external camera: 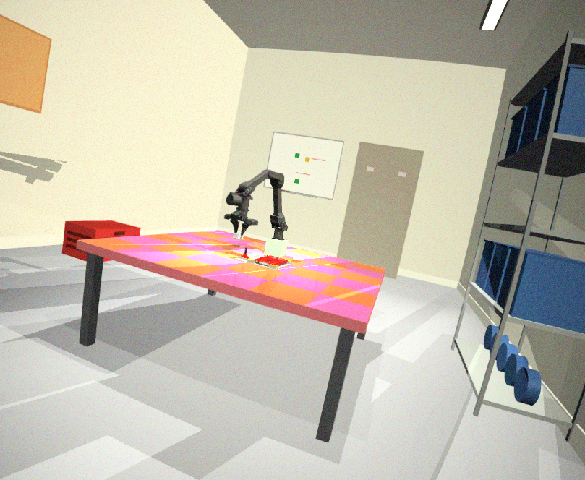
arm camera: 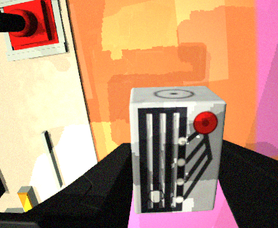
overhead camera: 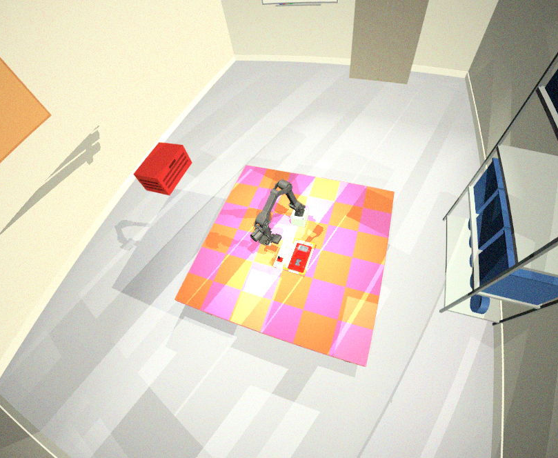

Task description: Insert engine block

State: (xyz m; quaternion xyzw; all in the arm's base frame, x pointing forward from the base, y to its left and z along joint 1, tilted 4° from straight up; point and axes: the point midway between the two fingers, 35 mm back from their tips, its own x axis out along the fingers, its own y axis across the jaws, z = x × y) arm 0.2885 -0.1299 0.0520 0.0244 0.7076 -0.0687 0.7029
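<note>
The engine block (external camera: 237, 236) (arm camera: 201, 154) is a small whitish block. Its face toward the wrist camera has a black panel with pale slots, dark diagonal lines and a red disc. My gripper (external camera: 237, 233) (arm camera: 173, 151) is shut on it, one finger on each side, and holds it above the table left of the car parts in the exterior view. The block is hidden or too small to tell in the top view. The red car body (overhead camera: 301, 255) (external camera: 278, 262) lies flat on the table; its opening and rib are too small to make out.
A small red part with a black upright knob (overhead camera: 279, 259) (external camera: 246, 252) (arm camera: 22, 23) stands on a pale base plate (arm camera: 52, 93) beside the car body. A pale box (overhead camera: 298, 218) (external camera: 276, 248) stands under the arm's base, behind the car body. A yellow-topped piece (arm camera: 25, 200) is at the wrist view's lower left.
</note>
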